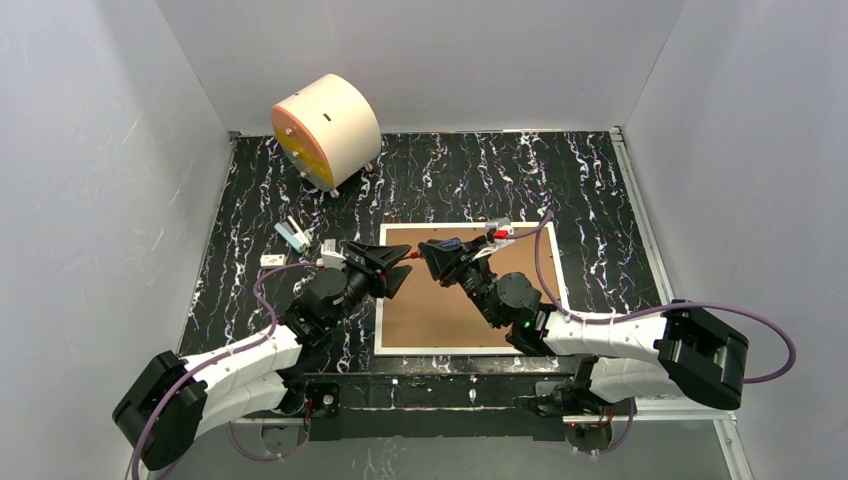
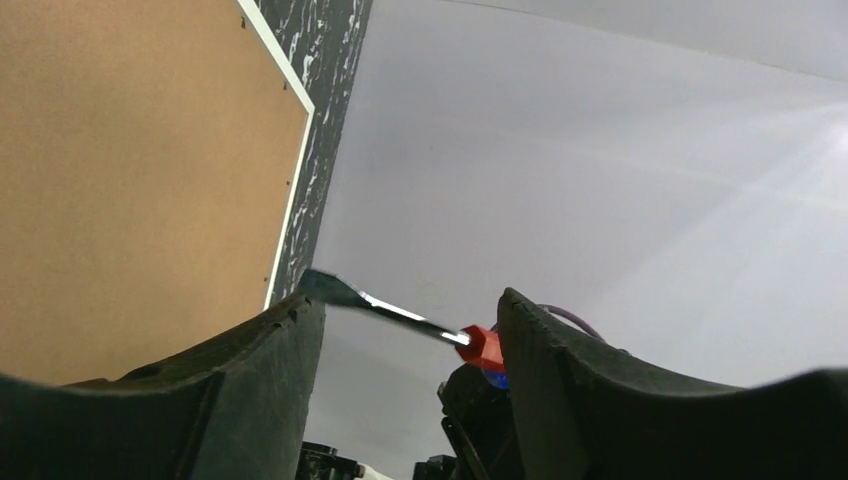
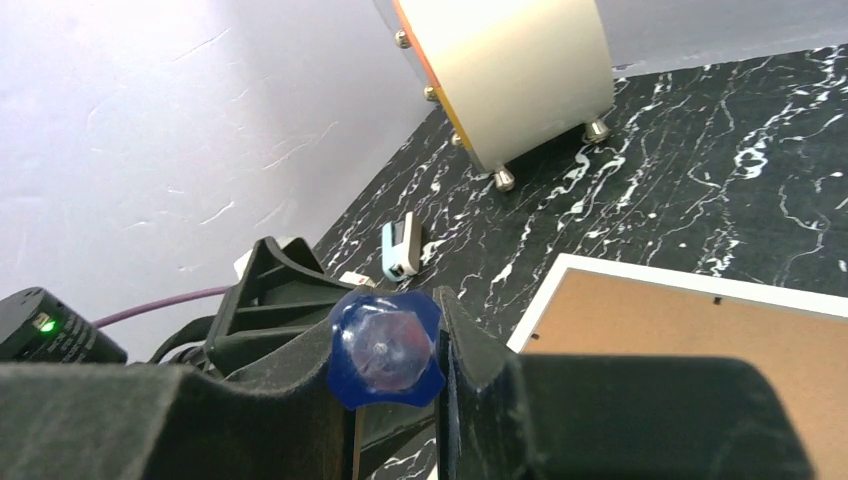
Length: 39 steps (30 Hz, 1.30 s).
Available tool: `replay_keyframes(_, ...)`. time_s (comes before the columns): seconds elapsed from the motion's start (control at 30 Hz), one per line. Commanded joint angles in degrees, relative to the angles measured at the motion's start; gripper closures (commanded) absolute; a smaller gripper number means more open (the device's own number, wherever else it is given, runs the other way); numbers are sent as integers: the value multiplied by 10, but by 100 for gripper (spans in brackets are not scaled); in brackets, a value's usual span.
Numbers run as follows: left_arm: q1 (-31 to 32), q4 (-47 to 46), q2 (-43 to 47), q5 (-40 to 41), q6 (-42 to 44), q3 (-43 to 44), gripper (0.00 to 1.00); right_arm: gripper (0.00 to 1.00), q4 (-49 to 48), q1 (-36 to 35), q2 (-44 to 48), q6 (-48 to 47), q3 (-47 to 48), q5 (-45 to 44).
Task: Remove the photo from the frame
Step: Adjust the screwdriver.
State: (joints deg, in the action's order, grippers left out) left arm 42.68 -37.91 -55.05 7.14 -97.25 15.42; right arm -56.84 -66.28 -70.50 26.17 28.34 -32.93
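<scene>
From above: large thin white rectangular frame (image 1: 450, 310), brown fibreboard back up, flat on the black white-veined counter (image 1: 450, 180), centre to right. Left claw (image 1: 403, 268) and right claw (image 1: 428, 252) nose to nose above its far left part. Cream cylinder (image 1: 325, 130) with an orange face at far left, on small feet. Small pale-blue and white clip (image 1: 292, 235) left of the frame, apart from it.

Left wrist: brown back and white rim of the frame at left, a strip of counter beside it. Black fingers (image 2: 270, 350) spread wide, released, gripping nothing. Across the gap, a flat-bladed screwdriver (image 2: 400, 312) with red collar and blue handle, blade tip just beside the left-hand finger; touching or not, cannot tell.

Right wrist: right claw clenched on the screwdriver's blue handle (image 3: 385, 347), butt end toward the lens, a finger on each side. Beyond: left claw, clip, cylinder, and a corner of the frame at lower right. Photo hidden in all views, nothing but the frame's back on show.
</scene>
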Motion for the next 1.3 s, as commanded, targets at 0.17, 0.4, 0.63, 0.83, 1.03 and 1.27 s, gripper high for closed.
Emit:
replay_keyframes(0.17,5,-49,11,42,5,19,62,99,-32,-10,35,15,-41,40)
replay_keyframes(0.4,5,-49,22,50,12,17,85,96,1,-10,59,26,-75,110)
replay_keyframes(0.63,5,-49,25,52,17,8,100,89,69,-10,104,42,-75,157)
replay_keyframes(0.83,5,-53,31,51,35,12,100,68,150,0,126,84,-43,197)
replay_keyframes(1.03,5,-79,37,54,44,7,100,44,202,38,128,143,-10,288)
replay_keyframes(1.27,5,-107,46,61,42,-5,100,33,143,87,129,201,-25,344)
